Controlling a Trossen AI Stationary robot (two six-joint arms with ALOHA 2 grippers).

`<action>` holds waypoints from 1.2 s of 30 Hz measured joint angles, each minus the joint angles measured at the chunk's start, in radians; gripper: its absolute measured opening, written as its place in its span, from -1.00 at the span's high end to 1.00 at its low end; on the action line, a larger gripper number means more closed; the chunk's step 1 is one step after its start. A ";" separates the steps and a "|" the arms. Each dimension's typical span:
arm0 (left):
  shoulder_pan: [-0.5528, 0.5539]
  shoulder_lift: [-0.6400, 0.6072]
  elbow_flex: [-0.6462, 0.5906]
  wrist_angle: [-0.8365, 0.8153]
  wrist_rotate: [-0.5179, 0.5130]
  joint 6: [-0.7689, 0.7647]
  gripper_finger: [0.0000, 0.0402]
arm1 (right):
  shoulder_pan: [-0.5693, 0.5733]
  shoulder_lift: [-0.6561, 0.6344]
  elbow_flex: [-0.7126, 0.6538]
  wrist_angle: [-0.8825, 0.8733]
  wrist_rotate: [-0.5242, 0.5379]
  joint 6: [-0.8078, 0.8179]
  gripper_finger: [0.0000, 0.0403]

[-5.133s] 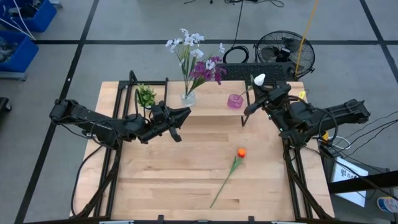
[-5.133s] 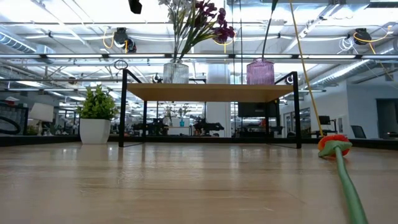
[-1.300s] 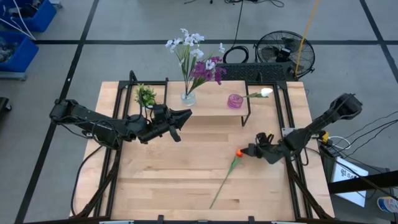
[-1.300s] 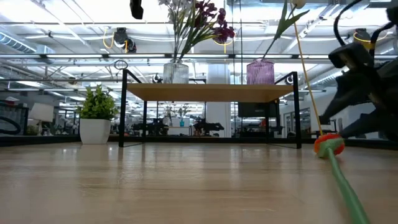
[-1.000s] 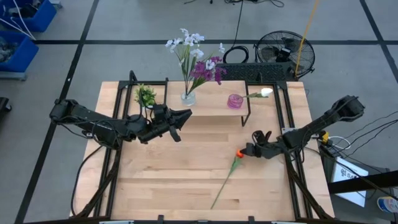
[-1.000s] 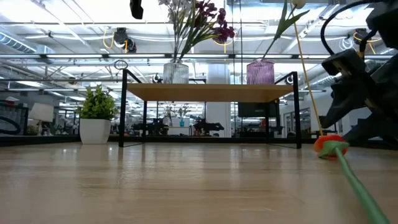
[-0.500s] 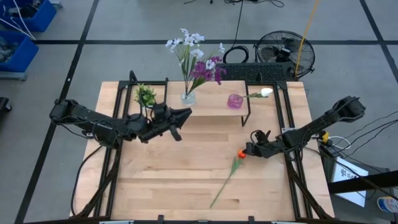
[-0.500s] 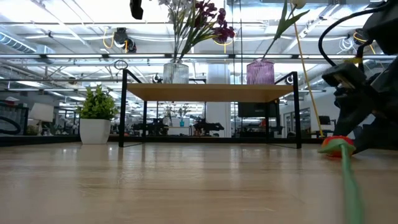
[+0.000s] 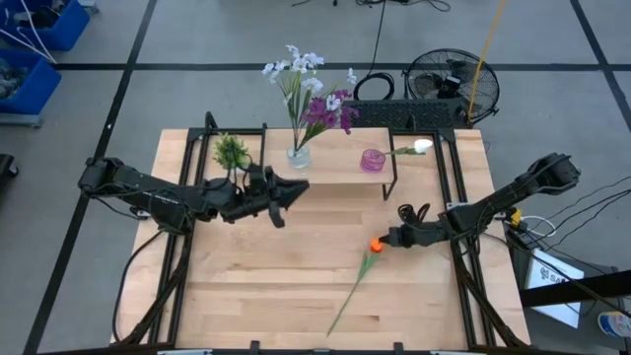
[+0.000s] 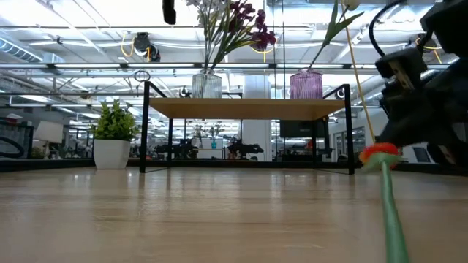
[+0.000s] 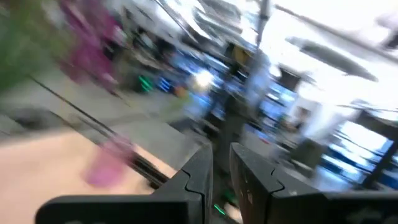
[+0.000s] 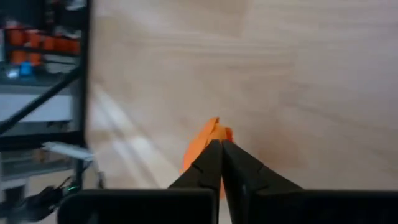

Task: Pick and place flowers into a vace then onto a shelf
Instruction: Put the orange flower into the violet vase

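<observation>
The orange flower (image 9: 375,245) lies near the table's middle right, its green stem (image 9: 350,291) running toward the near edge. My right gripper (image 9: 388,240) is shut at its bloom (image 12: 208,138). My left gripper (image 9: 299,185) hovers partly open and empty in front of the shelf (image 9: 335,176). On the shelf stand a clear vase (image 9: 298,153) with the purple bunch and white spray, and a pink vase (image 9: 372,160) with the white bud (image 9: 422,146). The low view shows the shelf (image 10: 245,108) and both vases behind the bloom (image 10: 379,152). My right gripper holds the orange flower at its bloom end (image 12: 210,132), coming low from the table's right side. Whether the fingers pinch the bloom's base or the stem just under it is hidden by the fingertips. The bloom is raised off the table; the stem's free end (image 9: 331,327) rests on the wood.
A small green potted plant (image 9: 231,151) stands at the shelf's left end, just behind my left arm. The shelf's black legs (image 9: 389,187) stand close to my right gripper. A fan and cables lie beyond the table's far edge. Bare wood (image 9: 256,286) spreads over the near half.
My right gripper moved a little toward the table's left at the orange bloom. The bloom end rose off the table and shifted left, while the stem's free end stayed on the wood and swung slightly. My left gripper barely moved in front of the shelf.
</observation>
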 joint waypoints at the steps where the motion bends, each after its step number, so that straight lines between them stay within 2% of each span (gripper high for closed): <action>1: 0.000 0.000 0.000 -0.021 0.046 -0.039 0.69 | 0.000 0.000 0.000 0.025 0.000 -0.015 0.99; 5: -0.015 0.000 0.000 -0.163 0.190 -0.221 0.69 | 0.000 0.000 0.000 0.139 0.002 -0.075 1.00; 8: -0.041 0.010 0.000 -0.277 0.231 -0.250 0.69 | 0.000 -0.001 0.000 0.197 0.026 -0.112 1.00; 11: -0.066 0.043 0.000 -0.315 0.253 -0.249 0.69 | -0.005 -0.001 0.000 0.200 0.028 -0.127 1.00; 19: -0.076 0.227 0.000 -0.176 0.424 -0.352 0.65 | -0.005 0.000 0.000 0.202 0.028 -0.131 1.00; 22: -0.077 0.309 0.000 -0.092 0.496 -0.380 0.50 | -0.005 0.000 0.000 0.202 0.028 -0.134 1.00; 27: -0.067 0.429 0.000 -0.014 0.527 -0.443 0.17 | -0.005 0.000 0.000 0.202 0.028 -0.135 1.00; 30: -0.053 0.518 0.000 0.051 0.533 -0.536 0.02 | -0.005 0.000 0.000 0.202 0.028 -0.155 1.00; 33: -0.045 0.616 0.021 0.168 0.550 -0.619 -0.07 | -0.005 0.000 0.001 0.202 0.030 -0.159 1.00; 36: -0.045 0.698 0.093 0.242 0.573 -0.634 -0.09 | -0.007 0.000 0.001 0.236 0.057 -0.194 1.00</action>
